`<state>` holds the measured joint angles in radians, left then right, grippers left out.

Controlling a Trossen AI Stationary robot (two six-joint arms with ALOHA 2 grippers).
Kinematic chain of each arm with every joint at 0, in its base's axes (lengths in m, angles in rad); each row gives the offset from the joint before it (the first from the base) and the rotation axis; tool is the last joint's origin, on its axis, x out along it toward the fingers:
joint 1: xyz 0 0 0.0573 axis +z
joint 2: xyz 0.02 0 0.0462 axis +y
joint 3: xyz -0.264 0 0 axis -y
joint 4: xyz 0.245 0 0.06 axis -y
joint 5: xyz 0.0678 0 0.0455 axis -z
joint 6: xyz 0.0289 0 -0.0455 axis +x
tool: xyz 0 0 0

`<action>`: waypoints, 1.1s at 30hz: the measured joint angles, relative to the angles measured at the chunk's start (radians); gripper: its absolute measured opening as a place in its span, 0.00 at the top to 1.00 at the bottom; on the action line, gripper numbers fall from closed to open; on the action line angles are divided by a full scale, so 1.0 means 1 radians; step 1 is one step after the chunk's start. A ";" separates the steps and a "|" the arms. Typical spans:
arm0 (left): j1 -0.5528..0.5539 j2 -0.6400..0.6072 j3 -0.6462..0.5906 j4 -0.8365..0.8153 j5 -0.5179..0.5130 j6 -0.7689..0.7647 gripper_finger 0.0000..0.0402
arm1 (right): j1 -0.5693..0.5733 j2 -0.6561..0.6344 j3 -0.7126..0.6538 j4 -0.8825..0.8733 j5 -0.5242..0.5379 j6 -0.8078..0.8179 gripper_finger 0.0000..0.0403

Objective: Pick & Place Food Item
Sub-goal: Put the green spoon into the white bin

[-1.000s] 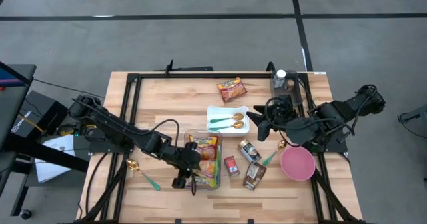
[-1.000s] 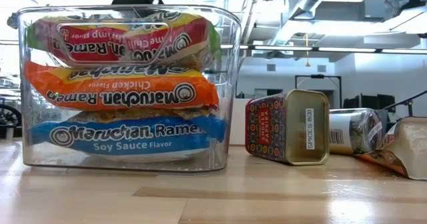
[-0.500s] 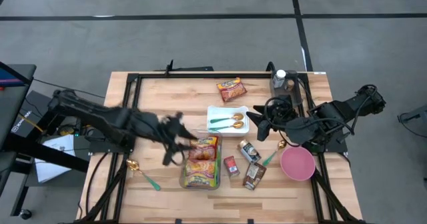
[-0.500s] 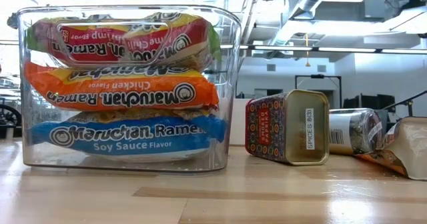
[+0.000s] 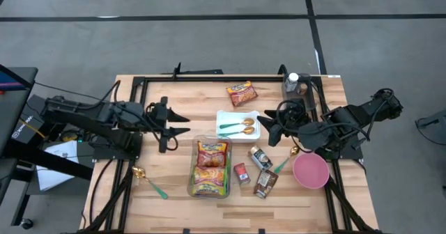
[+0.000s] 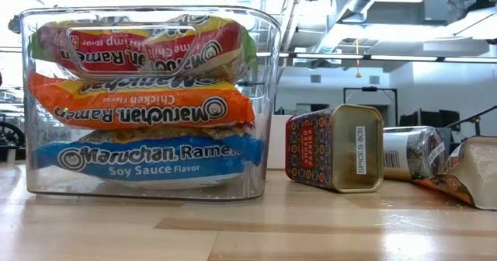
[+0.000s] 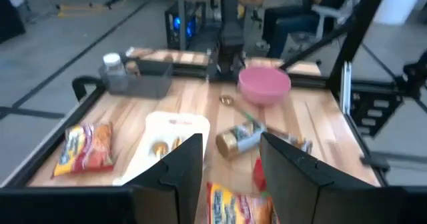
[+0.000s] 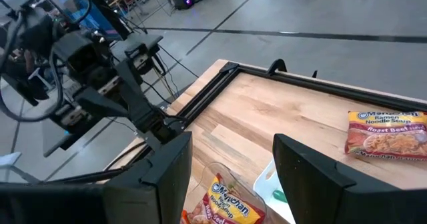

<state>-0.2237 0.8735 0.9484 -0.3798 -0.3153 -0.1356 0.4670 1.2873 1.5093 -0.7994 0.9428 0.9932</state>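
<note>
the left gripper [image 5: 182, 122] hung open and empty, up and to the left of the clear bin [image 5: 211, 168]. at least 4 ramen packets [image 6: 140, 106] lay stacked inside that bin. the right gripper [image 5: 263, 126] waited open beside the white tray [image 5: 237, 125].

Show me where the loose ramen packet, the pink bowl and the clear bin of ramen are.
Loose ramen packet [image 5: 241, 93], high view, middle of the wrapper.
Pink bowl [image 5: 311, 170], high view, inside of the bowl.
Clear bin [image 6: 268, 98], low view, bare side wall beside the stacked packets.
</note>
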 joint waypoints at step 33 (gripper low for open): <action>-0.219 0.077 -0.022 -0.618 0.333 -0.019 0.45 | -0.021 0.000 0.000 0.097 -0.036 -0.062 0.50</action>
<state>-0.4426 0.9505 0.9268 -0.9977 0.0181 -0.1547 0.4456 1.2873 1.5090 -0.7028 0.9068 0.9313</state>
